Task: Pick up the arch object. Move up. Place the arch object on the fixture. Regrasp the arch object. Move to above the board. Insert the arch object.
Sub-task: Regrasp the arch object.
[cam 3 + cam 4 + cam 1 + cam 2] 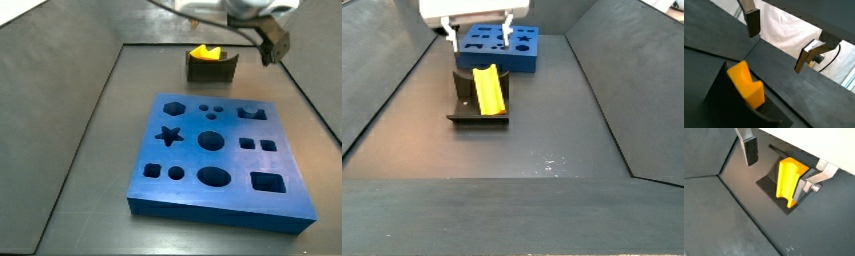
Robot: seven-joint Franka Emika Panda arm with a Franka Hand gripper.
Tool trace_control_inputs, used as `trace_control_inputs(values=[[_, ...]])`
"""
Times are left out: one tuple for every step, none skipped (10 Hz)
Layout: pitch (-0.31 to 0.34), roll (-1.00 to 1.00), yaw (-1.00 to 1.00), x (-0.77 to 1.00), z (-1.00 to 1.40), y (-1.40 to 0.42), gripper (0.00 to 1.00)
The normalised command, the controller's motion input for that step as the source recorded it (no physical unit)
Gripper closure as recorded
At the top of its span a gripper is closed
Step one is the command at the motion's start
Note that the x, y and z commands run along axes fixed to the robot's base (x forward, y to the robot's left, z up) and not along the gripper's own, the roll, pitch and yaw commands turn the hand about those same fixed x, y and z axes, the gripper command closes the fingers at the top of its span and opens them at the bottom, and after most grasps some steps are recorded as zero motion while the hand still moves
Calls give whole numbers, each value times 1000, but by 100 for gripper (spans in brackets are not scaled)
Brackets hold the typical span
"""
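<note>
Silver finger plates with dark pads stand spread apart; the gripper hangs open, holding nothing, above the arch object. This piece lies below and between the fingers, untouched, resting on the fixture, a dark open holder with thin upright walls. Its plastic is smooth, yellow-orange, elongated. Well apart lies the thick blue board with shaped cut-outs.

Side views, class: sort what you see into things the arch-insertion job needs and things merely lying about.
Needed for the job:
- arch object, resting on the fixture
- board, cut-outs empty
- gripper, open, above the arch object, holding nothing

Lying about:
- nothing else shows on the dark floor
</note>
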Motion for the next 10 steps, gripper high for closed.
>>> trace_control_inputs(values=[[-133,84,20,94,-1000,35,0],[-111,79,-24,97,-1000,26,0],[-97,77,-39,99,-1000,26,0],[-65,76,-54,87,-866,16,0],[-44,73,-56,83,-748,10,0],[-11,68,-51,76,-599,8,0],[0,65,-45,77,-525,7,0],[24,69,-19,79,-352,4,0],[28,69,-10,80,-287,3,0],[36,65,4,46,-200,3,0]])
